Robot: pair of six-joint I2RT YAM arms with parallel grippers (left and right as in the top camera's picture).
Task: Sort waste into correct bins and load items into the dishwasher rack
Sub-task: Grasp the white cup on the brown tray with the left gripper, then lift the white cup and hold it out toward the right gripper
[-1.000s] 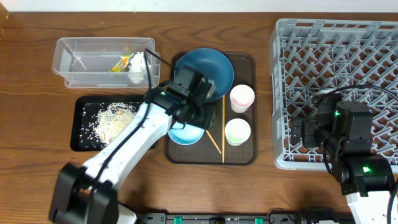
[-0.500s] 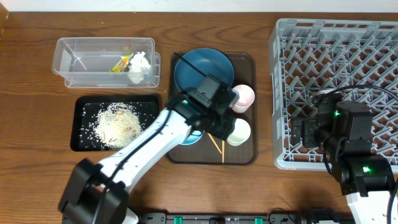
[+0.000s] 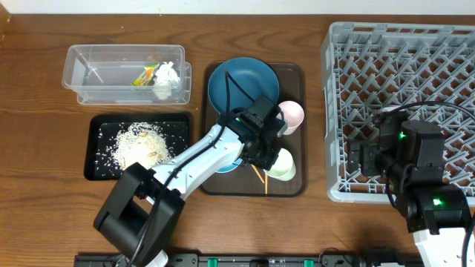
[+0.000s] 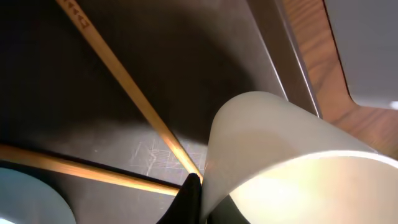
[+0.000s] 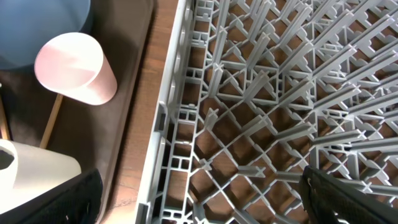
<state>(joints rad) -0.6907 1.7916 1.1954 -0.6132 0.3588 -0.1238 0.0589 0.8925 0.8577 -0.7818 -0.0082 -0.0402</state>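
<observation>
Your left arm (image 3: 200, 156) covers most of small white bowl with pale blue inside (image 3: 226, 166), plus upper lengths of thin wooden chopsticks (image 3: 258, 175). Left gripper (image 3: 276, 152) jaw state unreadable; wrist view crops small white cup (image 4: 280, 162).

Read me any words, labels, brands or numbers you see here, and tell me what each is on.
No text is legible.
The snack wrapper has print, too small to read.
One chopstick bears small dark marks, too blurred to read.
</observation>
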